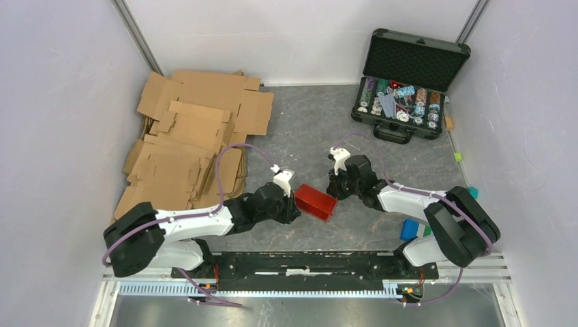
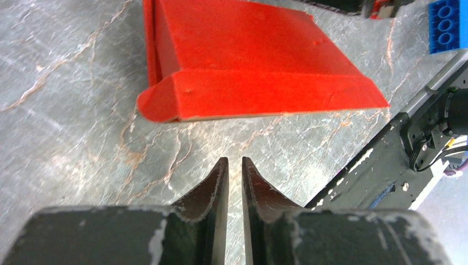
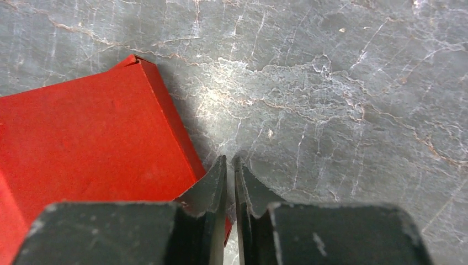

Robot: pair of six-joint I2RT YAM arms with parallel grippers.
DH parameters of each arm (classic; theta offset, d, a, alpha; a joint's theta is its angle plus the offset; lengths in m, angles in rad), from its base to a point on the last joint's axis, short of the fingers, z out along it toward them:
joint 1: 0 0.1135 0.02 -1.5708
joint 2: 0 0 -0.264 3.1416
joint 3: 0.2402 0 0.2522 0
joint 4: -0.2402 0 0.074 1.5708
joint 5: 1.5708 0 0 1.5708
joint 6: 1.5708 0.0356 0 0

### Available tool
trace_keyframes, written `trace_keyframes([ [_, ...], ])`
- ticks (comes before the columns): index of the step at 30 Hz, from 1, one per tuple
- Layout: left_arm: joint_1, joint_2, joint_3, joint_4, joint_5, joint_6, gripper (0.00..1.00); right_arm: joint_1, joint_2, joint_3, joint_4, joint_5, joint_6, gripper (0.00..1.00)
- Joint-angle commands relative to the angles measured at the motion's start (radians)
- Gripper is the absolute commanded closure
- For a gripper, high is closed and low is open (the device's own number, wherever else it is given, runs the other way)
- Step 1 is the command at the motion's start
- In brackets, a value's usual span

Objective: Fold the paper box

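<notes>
The paper box (image 1: 315, 201) is a bright red, small shallow box lying partly open on the grey marbled table between my two grippers. In the left wrist view the box (image 2: 248, 61) lies just ahead of my left gripper (image 2: 232, 160), which is shut and empty, a short gap from the box's folded front edge. In the right wrist view the box (image 3: 83, 143) lies to the left, its corner tucked under the left finger of my right gripper (image 3: 230, 158), which is shut with nothing between its tips. From above, the left gripper (image 1: 294, 201) and right gripper (image 1: 332, 185) flank the box.
A pile of brown corrugated cardboard sheets (image 1: 191, 143) lies at the back left. An open black case of poker chips (image 1: 403, 88) stands at the back right. A blue brick (image 1: 409, 229) lies by the right arm's base. The black base rail (image 1: 307, 262) runs along the near edge.
</notes>
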Motion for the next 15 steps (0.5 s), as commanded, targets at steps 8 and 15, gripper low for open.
trace_keyframes([
  [8, 0.001, -0.036, -0.02, -0.196, -0.062, -0.091, 0.98, 0.058, -0.212, 0.079, -0.105, 0.02, -0.051, 0.84],
  [15, 0.019, -0.028, -0.012, -0.208, -0.088, -0.108, 0.98, 0.203, -0.193, 0.09, -0.168, -0.005, -0.09, 0.91],
])
